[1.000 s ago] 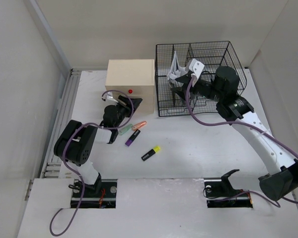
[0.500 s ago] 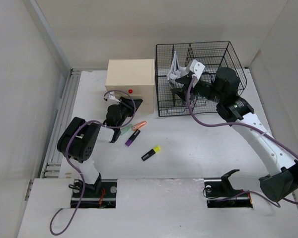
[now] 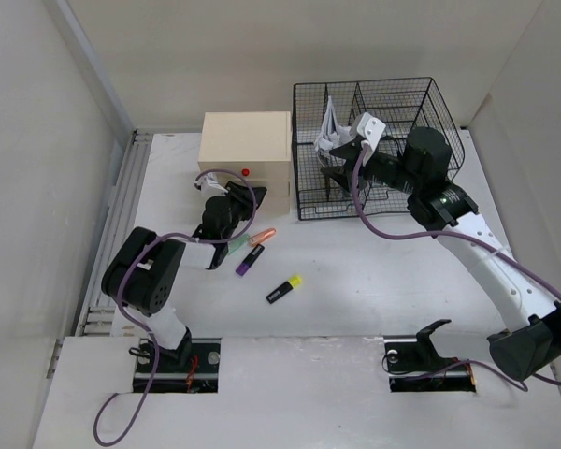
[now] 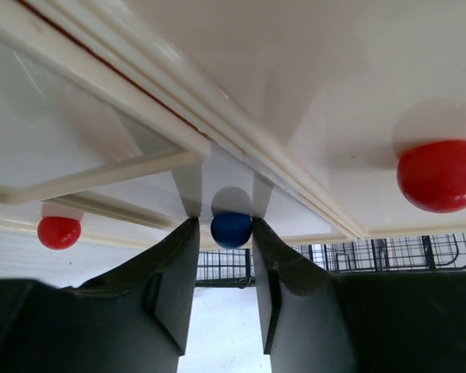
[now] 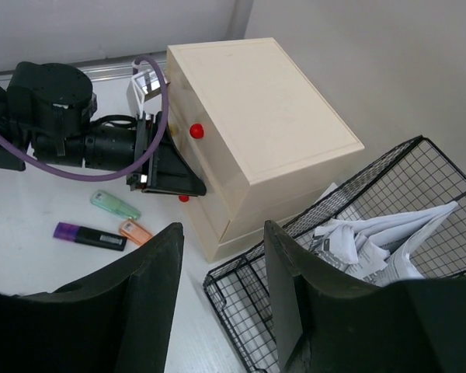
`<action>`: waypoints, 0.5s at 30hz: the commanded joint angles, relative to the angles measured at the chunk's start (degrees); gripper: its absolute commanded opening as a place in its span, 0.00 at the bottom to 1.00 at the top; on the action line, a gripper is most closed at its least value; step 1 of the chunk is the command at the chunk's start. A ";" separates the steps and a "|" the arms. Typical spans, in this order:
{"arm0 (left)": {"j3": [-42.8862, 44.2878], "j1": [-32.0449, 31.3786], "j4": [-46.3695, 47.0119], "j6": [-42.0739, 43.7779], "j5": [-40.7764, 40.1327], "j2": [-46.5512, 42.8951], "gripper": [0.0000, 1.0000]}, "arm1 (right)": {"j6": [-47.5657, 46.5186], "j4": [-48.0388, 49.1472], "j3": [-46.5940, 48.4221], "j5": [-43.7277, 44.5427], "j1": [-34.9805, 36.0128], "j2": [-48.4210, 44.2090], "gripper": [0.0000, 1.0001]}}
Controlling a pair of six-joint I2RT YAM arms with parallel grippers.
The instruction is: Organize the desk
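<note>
The desk (image 3: 383,281) is a white tabletop. At its back stands a beige drawer box (image 3: 246,150) with a red knob (image 3: 246,172). My left gripper (image 3: 232,198) is pressed against the box's front. In the left wrist view its fingertips (image 4: 193,227) close round a small blue knob (image 4: 231,230), with red knobs (image 4: 60,232) to either side. My right gripper (image 5: 221,229) hovers open and empty above the front left corner of a black mesh organizer (image 3: 393,122). Green (image 3: 236,244), orange (image 3: 263,235), purple (image 3: 250,260) and yellow-black (image 3: 284,289) highlighters lie loose on the desk.
Crumpled paper (image 5: 380,241) fills a rear compartment of the organizer. A metal rail (image 3: 122,215) runs along the desk's left edge. Walls close in on the left, back and right. The left arm's purple cable (image 3: 226,176) loops beside the drawer box.
The left jaws have narrowed round the blue knob, and the left arm's elbow has shifted slightly. The right arm has not moved.
</note>
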 commanded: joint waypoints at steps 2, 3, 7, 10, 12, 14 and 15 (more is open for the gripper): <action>-0.10 0.31 0.82 2.20 -3.84 -2.98 0.31 | 0.46 4.16 -0.45 -1.53 -0.31 -1.61 0.51; -0.10 0.31 0.12 2.20 -3.84 -2.98 0.31 | 0.46 4.16 -0.45 -1.53 -0.31 -1.61 0.51; 1.12 0.31 -1.02 3.34 -4.37 -2.98 0.29 | 0.46 4.16 -0.98 -1.53 -0.31 -1.61 0.51; 2.71 0.31 -2.34 3.87 -4.37 -2.45 0.24 | 0.46 4.16 -0.98 -1.53 -0.31 -1.61 0.51; 3.24 0.31 -2.96 4.49 -4.37 -1.92 0.14 | 0.46 4.16 -0.98 -1.53 -0.31 -1.61 0.51; 3.24 0.31 -2.96 4.49 -4.37 -1.92 0.06 | 0.46 4.16 -0.98 -2.05 -0.31 -1.61 0.51; 3.24 0.31 -2.96 4.49 -4.37 -1.92 0.02 | 0.46 4.16 -0.98 -2.06 -0.83 -1.61 0.51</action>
